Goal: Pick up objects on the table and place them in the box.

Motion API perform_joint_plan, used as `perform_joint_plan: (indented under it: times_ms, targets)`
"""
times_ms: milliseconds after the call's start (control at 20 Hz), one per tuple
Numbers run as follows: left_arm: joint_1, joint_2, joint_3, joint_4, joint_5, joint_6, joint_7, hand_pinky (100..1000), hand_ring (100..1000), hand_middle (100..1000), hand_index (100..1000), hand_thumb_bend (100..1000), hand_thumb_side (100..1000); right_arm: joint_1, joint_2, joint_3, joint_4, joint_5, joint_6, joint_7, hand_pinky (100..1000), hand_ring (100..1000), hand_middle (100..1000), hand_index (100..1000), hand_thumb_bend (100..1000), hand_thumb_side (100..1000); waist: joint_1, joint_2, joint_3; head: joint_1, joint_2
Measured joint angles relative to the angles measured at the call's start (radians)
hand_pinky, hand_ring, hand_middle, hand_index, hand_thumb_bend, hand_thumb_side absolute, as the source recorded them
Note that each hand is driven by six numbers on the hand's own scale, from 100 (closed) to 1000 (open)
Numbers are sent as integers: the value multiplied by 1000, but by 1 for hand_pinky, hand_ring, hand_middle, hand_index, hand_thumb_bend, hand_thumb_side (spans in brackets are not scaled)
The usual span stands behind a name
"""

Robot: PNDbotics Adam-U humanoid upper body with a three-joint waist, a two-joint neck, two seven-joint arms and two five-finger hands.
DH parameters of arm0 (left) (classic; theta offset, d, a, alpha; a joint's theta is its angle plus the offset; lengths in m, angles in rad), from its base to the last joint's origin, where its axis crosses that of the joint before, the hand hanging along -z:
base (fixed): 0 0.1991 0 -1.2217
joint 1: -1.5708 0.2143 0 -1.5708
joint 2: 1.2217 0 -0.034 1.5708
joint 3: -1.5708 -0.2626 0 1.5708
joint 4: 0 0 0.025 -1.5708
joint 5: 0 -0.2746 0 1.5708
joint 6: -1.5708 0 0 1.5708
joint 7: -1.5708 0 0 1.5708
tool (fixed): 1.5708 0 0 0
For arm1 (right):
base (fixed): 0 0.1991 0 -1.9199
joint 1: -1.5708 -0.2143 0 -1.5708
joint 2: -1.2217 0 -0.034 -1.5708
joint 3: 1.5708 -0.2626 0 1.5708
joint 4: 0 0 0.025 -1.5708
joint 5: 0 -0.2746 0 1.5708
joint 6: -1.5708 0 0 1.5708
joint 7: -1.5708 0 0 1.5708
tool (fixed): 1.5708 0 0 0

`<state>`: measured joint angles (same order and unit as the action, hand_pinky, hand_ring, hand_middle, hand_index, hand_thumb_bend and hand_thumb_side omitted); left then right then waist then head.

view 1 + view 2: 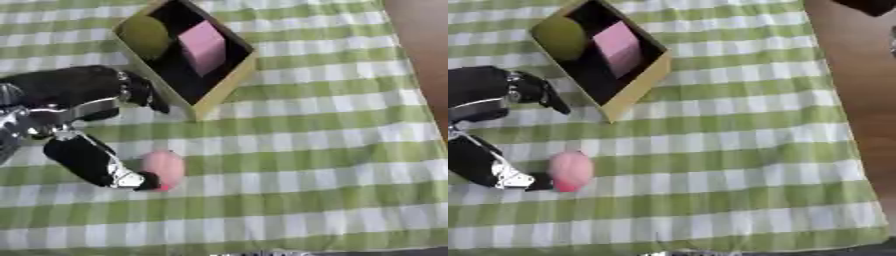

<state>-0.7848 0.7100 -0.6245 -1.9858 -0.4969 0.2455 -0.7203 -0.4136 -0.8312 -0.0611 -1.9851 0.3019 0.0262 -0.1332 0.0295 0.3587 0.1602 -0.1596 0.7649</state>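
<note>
Judging the object: the pink ball [164, 169] looks small, rounded and matte, probably light and a little soft like foam or plush; it seems unlikely to break, but its round form could let it roll on the cloth if nudged.
Where to hold: around its widest part, thumb on one side and fingers on the other, seems the safest grip; pinching near the top would likely squirt it away.
Ball position: lower left of the frame, lying on the green checked cloth [332, 150] that covers the tabletop, well below the box.
Left hand: the left hand [131, 178] comes in from the left edge, and one dark digit reaches to the ball's lower left side, touching or just beside it; I cannot tell which.
Hand state: the digits are spread apart, not wrapped round the ball; another [144, 95] points toward the box's near corner, well above the ball.
Right hand: not visible in the left eye view; a dark part of it shows at the top right corner of the right eye view.
Box: the cardboard box [229, 82] sits in the upper middle of the frame, set askew, its dark interior open.
Box contents: a yellow-green ball [144, 36] at the far end and a pink block [204, 47] leaning beside it.
Remaining room: the near end of the box appears free, enough for the pink ball by my estimate.
</note>
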Motion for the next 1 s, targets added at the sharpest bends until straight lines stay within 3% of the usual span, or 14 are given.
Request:
perform_joint_plan:
  times_ms: [500,850,1000]
  targets:
    - [19,-17,-24,0,-89,-4,-26,814,769,713,814,381,428,0,2,0,0,-3,0,0,894,846,802,872,100,467,0,0,0,-1,0]
    - [22,-32,-43,13,-112,-4,-61,803,762,706,808,304,339,0,8,0,0,-5,0,0,894,846,802,873,100,478,0,0,0,-1,0]
    - [23,-37,-55,32,-112,-5,-78,810,769,717,818,316,342,0,9,0,0,-7,0,0,893,846,801,872,100,481,0,0,0,-1,0]
